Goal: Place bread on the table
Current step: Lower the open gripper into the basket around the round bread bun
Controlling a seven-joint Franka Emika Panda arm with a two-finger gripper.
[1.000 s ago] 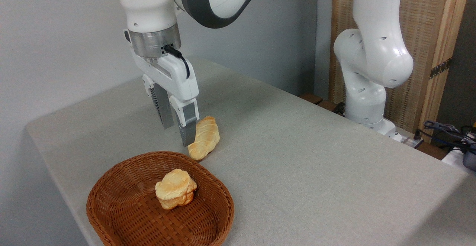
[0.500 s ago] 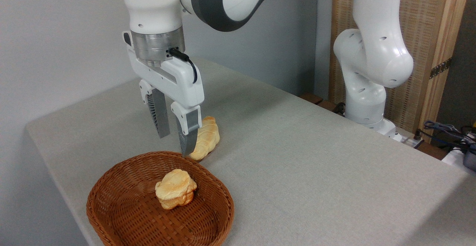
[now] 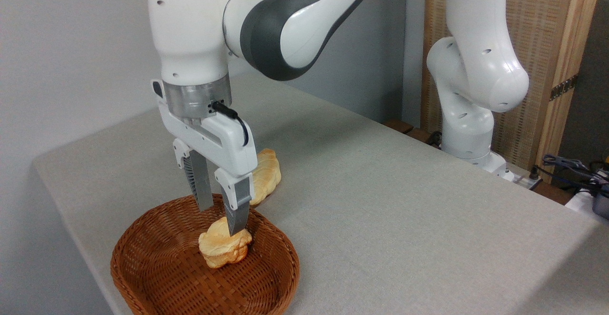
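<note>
My gripper (image 3: 220,216) jaws parted, over the small lumpy golden bun (image 3: 224,249) in the brown wicker basket (image 3: 157,267); I should straddle its layered sides, squeeze gently

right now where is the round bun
The bun sits inside the wicker basket at the lower left, near the table's front edge, directly under the open claw.

The gripper (image 3: 221,220) is hiding part of the loaf (image 3: 266,174) and the bread's (image 3: 223,248) top; the picture's lower edge is cutting off the basket's (image 3: 142,277) near rim.
</note>
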